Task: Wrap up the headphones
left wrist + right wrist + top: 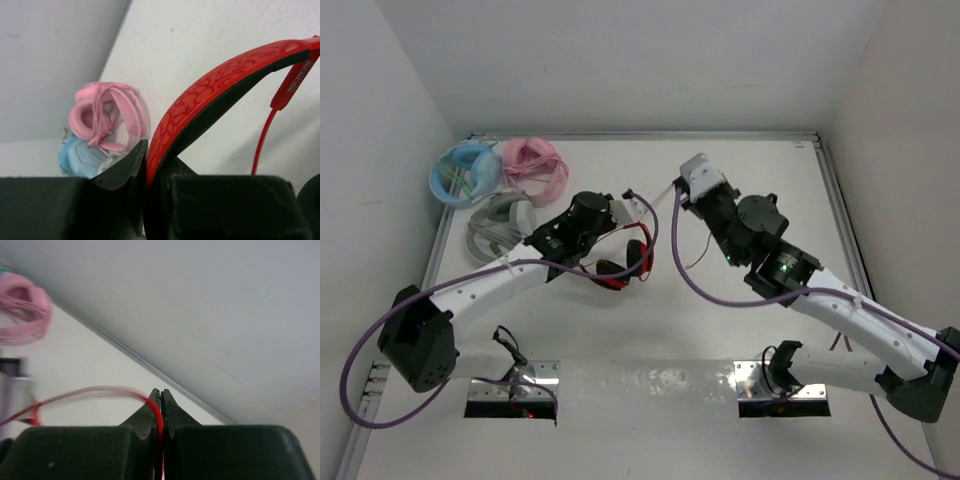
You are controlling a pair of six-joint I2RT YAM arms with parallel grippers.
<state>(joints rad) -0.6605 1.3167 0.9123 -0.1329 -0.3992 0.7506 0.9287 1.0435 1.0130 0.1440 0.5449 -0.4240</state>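
The red headphones (623, 264) hang just above the table's middle, black ear cushions showing from above. My left gripper (618, 218) is shut on their patterned red headband (225, 75), which arches up and right from between the jaws of the left gripper (149, 161). The thin red cable (655, 196) runs from the headphones to my right gripper (681, 190). In the right wrist view the right gripper (160, 393) is shut on that cable (100, 390), which curves off to the left, blurred. A second stretch of cable (261, 145) hangs beside the headband.
A pink pair (535, 165), a blue pair (465, 172) and a grey pair (500, 222) lie in the far left corner, close to the left arm. White walls enclose the table on three sides. Purple arm cables (675, 260) loop between the arms.
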